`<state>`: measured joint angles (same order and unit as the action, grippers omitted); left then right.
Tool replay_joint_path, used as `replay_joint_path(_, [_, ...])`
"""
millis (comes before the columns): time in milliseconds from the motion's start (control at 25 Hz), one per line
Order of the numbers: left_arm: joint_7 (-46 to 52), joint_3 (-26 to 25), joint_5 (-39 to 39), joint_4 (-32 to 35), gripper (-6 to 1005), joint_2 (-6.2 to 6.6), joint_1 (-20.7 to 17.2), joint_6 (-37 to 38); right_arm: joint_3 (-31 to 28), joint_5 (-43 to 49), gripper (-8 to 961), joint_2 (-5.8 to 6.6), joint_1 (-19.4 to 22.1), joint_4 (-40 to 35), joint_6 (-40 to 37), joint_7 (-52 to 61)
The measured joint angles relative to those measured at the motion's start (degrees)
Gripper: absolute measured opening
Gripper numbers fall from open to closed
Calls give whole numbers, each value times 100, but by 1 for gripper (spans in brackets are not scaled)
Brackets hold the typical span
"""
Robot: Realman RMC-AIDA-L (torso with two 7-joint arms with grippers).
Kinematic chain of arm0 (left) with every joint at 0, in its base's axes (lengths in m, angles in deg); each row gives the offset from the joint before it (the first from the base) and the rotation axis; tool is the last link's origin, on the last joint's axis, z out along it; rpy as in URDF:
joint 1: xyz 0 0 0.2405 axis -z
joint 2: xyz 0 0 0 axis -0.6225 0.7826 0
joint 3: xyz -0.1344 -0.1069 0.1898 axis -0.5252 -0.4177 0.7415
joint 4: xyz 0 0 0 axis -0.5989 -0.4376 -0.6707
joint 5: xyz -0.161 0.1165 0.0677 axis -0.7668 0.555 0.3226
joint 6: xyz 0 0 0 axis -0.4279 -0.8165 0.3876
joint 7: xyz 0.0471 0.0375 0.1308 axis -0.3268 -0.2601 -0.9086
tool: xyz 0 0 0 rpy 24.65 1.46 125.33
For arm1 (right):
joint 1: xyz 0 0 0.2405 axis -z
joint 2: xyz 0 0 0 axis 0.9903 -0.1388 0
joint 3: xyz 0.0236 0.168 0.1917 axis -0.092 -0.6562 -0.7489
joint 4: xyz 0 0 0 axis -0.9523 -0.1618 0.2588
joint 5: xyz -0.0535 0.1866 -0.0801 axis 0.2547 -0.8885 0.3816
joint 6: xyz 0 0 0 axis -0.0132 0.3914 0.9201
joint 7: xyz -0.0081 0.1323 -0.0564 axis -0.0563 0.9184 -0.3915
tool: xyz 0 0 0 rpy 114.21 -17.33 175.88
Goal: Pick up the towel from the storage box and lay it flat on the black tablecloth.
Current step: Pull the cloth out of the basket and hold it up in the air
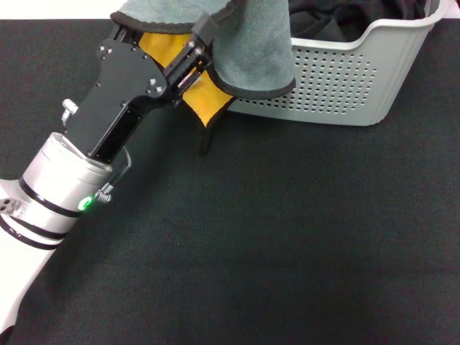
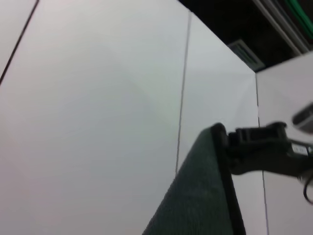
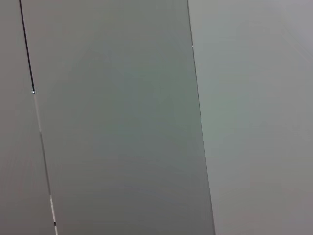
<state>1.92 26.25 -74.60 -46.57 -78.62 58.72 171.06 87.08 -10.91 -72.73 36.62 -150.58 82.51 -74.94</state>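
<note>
My left gripper (image 1: 203, 44) is shut on the towel (image 1: 251, 50) and holds it in the air at the top of the head view, left of the storage box (image 1: 345, 79). The towel drapes grey side out, with its orange-yellow side (image 1: 201, 100) hanging below the fingers. Its lower corner hangs just above the black tablecloth (image 1: 273, 237). In the left wrist view a grey fold of the towel (image 2: 195, 200) with its dark trim rises beside a black finger part (image 2: 264, 147). The right gripper is out of view.
A black fabric bundle (image 1: 338, 18) lies inside the storage box at the back right. The right wrist view shows only pale wall panels (image 3: 146, 117). The tablecloth spreads across the whole front and middle.
</note>
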Motion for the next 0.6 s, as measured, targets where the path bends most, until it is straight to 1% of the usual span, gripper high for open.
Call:
replay_joint_path(80, [-425, 57, -17, 8, 831, 1, -44, -2, -38, -8, 10, 21, -8, -9, 2, 65])
replay_joint_path(160, [-636, 96, -25, 15, 831, 1, -77, -2, -132, -12, 10, 32, -9, -17, 8, 134])
replay_joint_path(440, [-1849, 268, -49, 48, 830, 0, -212, 28, -292, -35, 10, 39, -19, -18, 37, 289])
replay_joint_path(600, [-2258, 364, -397, 105, 830, 0, -261, 53, -296, -40, 10, 25, -20, 33, 29, 306])
